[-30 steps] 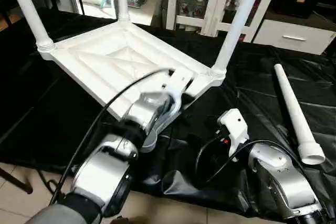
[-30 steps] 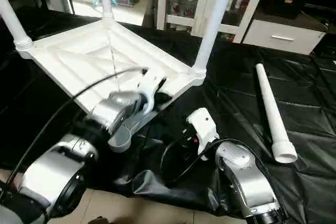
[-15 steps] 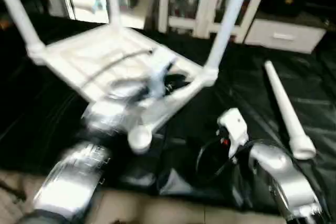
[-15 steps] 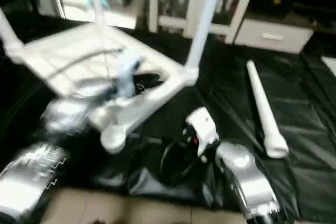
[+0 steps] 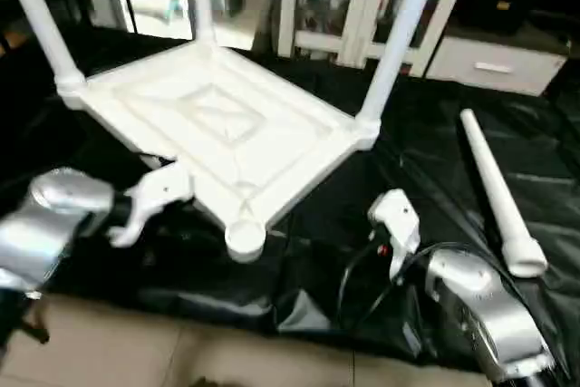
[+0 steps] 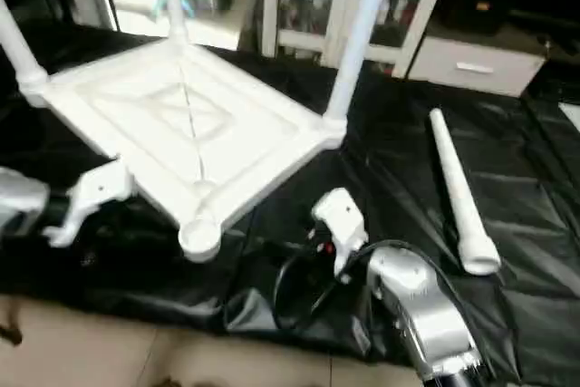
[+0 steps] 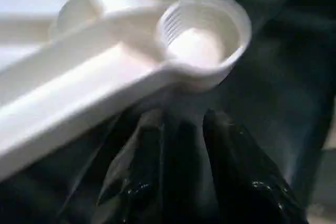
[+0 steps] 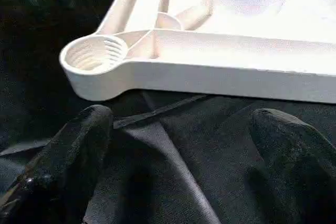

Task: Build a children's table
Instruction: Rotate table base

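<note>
Swinging off the table top since a second ago, the left arm is now sitting out to the robot's left, clear of the ribbed underside it was covering; the head camera has shifted a little as well.

Left eye view: the table top is lying upside down on the black sheet, three legs standing up from its far and side corners, among them the right-hand leg; the near corner socket is empty and facing up; the left gripper is hovering beside the top's near-left edge, holding nothing; the loose leg is lying on the sheet well to the right, wide end nearest the robot; the right gripper is hovering low between socket and loose leg, touching neither.

Right eye view: same layout; the white cabinet is standing behind the sheet; tiled floor is showing along the near edge.

Left wrist view: the threaded socket is sitting just beyond the left fingers; they are standing partly parted with sheet alone between them.

Right wrist view: the right fingers are spread wide over the sheet, gripping nothing; socket and rim are lying just ahead, apart from them.
</note>
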